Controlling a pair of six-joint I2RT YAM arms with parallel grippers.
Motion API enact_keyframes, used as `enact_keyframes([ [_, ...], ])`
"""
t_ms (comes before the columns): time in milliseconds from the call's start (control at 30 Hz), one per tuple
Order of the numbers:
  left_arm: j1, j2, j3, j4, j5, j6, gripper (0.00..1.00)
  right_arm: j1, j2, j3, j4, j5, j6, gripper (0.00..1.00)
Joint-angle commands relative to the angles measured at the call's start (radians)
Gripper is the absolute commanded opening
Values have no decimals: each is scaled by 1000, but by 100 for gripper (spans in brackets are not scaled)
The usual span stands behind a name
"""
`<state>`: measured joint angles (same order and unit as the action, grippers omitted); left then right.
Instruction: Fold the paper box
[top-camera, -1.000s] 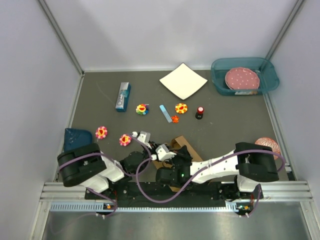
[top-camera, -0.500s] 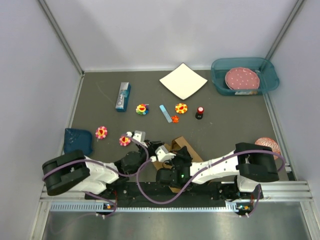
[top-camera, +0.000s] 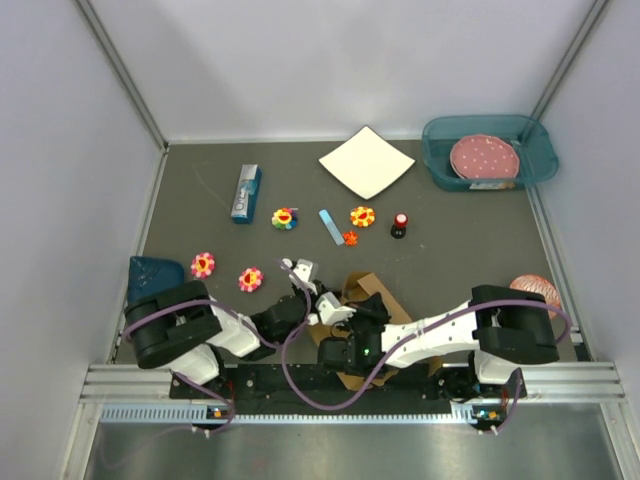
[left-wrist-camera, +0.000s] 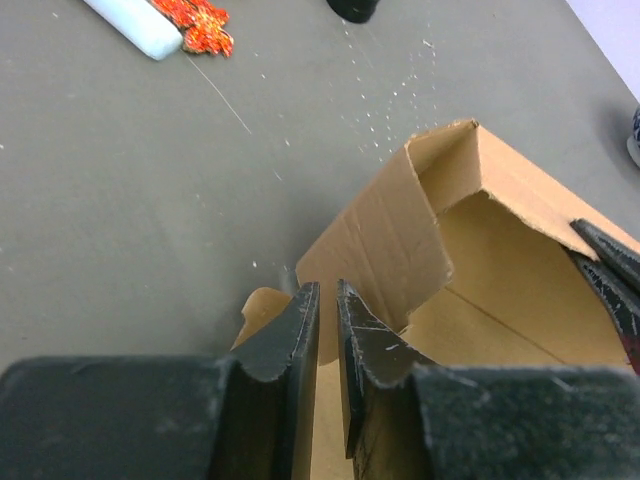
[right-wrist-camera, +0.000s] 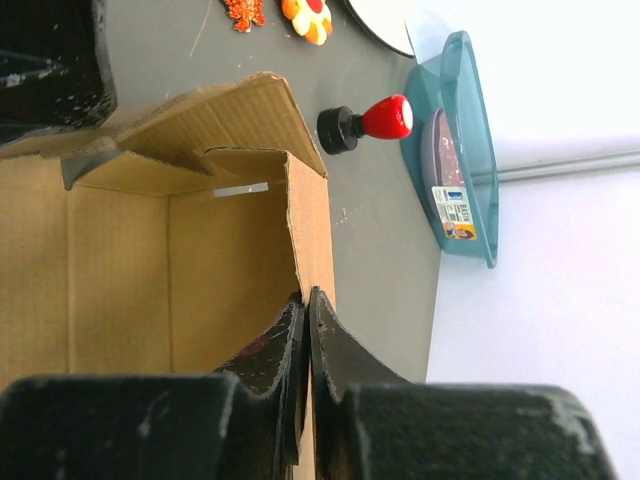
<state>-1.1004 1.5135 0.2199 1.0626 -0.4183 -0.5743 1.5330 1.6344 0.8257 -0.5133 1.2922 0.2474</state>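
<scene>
- Left wrist view: the left hand (left-wrist-camera: 327, 290) is set low over the near edge of the paper box (left-wrist-camera: 500, 270), with its fingers (left-wrist-camera: 290, 330) almost together. Whether cardboard is nipped in the slit between them cannot be told.
- The right hand (right-wrist-camera: 305, 297) is clenched on the top edge of a box wall.
- The box is stood half-erected on the worktop (left-wrist-camera: 140, 170), directly ahead of both hands, which are brought to it from opposite sides.
- The corner flap (left-wrist-camera: 385, 245) ahead of the left hand is best pressed inward along its crease while the opposite wall is steadied. A skewed pinch would probably buckle the board.
</scene>
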Motion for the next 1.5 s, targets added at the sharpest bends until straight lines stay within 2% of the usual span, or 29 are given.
enact_keyframes([
  [0, -9, 77, 47, 115, 87, 8, 18, 18, -4, 15, 71, -140, 18, 0],
  [133, -9, 103, 29, 187, 101, 1, 18, 19, -5, 13, 71, -145, 18, 0],
  [267, -7, 85, -17, 238, 52, -9, 17, 27, -1, 13, 71, -142, 3, 0],
  [500, -9, 24, -37, 189, -16, 7, 17, 79, 67, 53, 61, -116, -39, 0],
  [733, -7, -13, -59, 154, -57, 2, 23, 104, 84, 72, 21, -116, -10, 0],
  [900, -6, -29, -33, 76, -37, 8, 25, 104, 64, 75, -2, -128, 15, 0],
  [1100, -7, 25, 44, -41, -5, 4, 25, 102, 51, 75, -13, -125, 24, 0],
  [1333, -4, 106, 91, 5, -1, 1, 26, 104, 36, 70, -22, -129, 33, 0],
  [1467, -3, 102, 81, 22, 44, -22, 22, 102, 27, 66, -30, -128, 35, 0],
])
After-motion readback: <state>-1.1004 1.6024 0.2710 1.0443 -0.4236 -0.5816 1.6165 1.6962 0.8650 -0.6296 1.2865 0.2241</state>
